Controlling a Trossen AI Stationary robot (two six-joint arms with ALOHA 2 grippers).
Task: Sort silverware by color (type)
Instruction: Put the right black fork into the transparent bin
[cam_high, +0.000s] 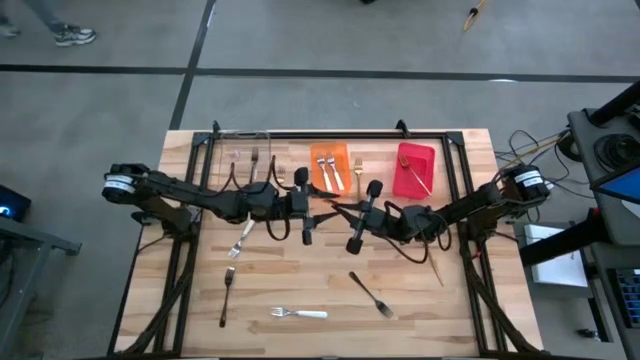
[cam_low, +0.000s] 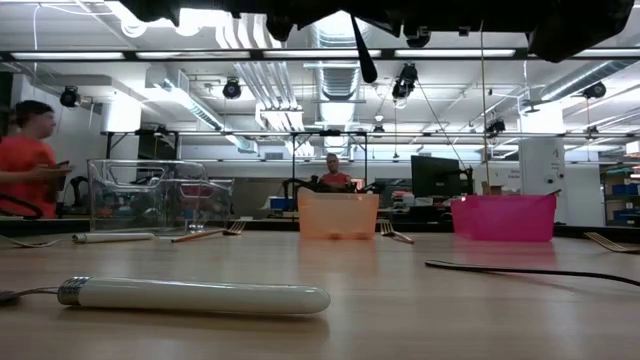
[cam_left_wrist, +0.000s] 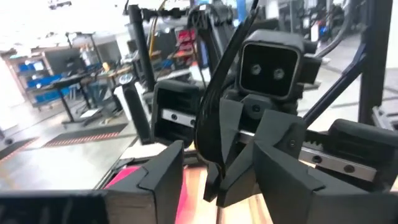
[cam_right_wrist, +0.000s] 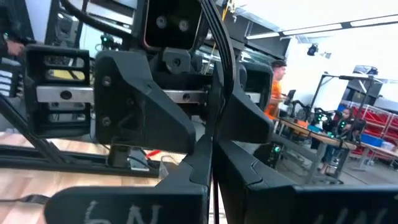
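Observation:
Both grippers meet above the table's middle. My right gripper (cam_high: 347, 213) (cam_right_wrist: 212, 149) is shut on a slim dark fork (cam_right_wrist: 214, 93). My left gripper (cam_high: 318, 208) (cam_left_wrist: 219, 158) faces it, open, with one finger on each side of the fork and of the right fingertips; no touch shows. The fork's lower end (cam_low: 364, 58) hangs high above the table. Loose forks lie flat on the near half of the table: a white-handled one (cam_high: 300, 314) (cam_low: 190, 295), two dark ones (cam_high: 372, 294) (cam_high: 227, 296), and another white-handled one (cam_high: 243, 238). My right gripper pinches the dark fork's slim shaft (cam_right_wrist: 214, 127) between its two shut fingers. The fingers come about level from the table's right side and lie across the fork. The fork stands roughly upright, lifted clear of the table.
Three bins stand in a row at the far edge: a clear one (cam_high: 245, 153) with forks in it, an orange one (cam_high: 329, 165) with white-handled forks, and a red one (cam_high: 415, 168) with a gold fork. A gold fork (cam_high: 357, 172) lies between bins; another (cam_high: 436, 268) lies at the right.

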